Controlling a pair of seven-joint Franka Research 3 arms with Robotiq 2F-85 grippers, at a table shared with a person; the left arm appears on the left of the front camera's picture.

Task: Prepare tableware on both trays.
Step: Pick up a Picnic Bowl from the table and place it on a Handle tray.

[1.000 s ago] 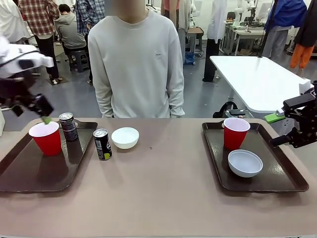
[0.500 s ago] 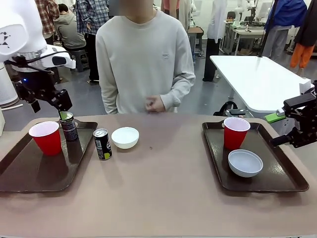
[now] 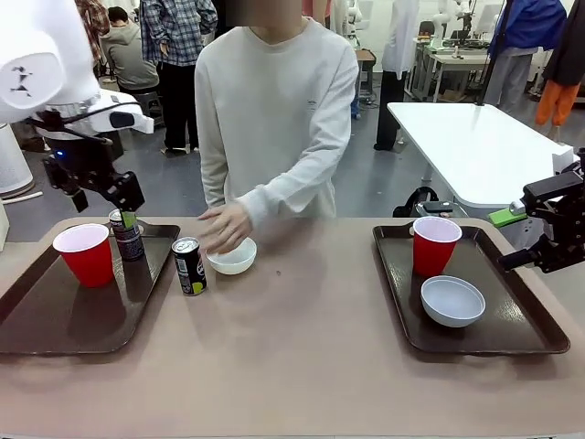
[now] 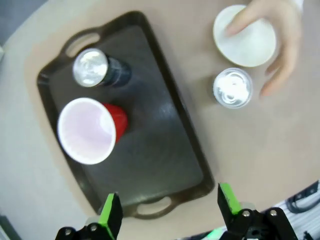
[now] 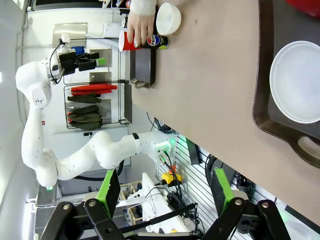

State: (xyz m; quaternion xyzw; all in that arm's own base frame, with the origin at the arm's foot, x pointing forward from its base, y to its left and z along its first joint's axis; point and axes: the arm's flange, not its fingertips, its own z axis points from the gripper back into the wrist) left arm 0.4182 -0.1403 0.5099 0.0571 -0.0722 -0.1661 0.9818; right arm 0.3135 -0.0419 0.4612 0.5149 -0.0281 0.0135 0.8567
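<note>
While your left gripper (image 4: 169, 212) has swung off the rim of the red plastic cup with the white inside (image 3: 84, 254) and now hangs above the slim dark drink can with the silver top (image 3: 126, 235), its green-padded jaws stand wide apart with nothing between them, so you can count that placement as done. Cup and can both stand upright at the far end of the large dark brown rectangular plastic tray on the left (image 3: 64, 315). The bigger change is the person: a hand (image 3: 224, 227) that was out of play a second ago has come down over the table (image 3: 302, 366) and hovers open over the small round white bowl (image 3: 234, 263), reaching for the can beside it. That bowl sits on the bare tabletop just beside the second dark can (image 3: 189, 265), which stands just off the left tray's right rim. Your right gripper (image 5: 165, 192) has not moved; it waits near the outer rim of the other brown tray (image 3: 526, 322), jaws equally wide and empty. That tray carries a second red cup (image 3: 434, 242) and a second white bowl (image 3: 452, 300) but no can. As I read it, the left tray lacks only a bowl and the right only a can, so the person seems to be reaching for the can on the table; keep clear of that hand.
</note>
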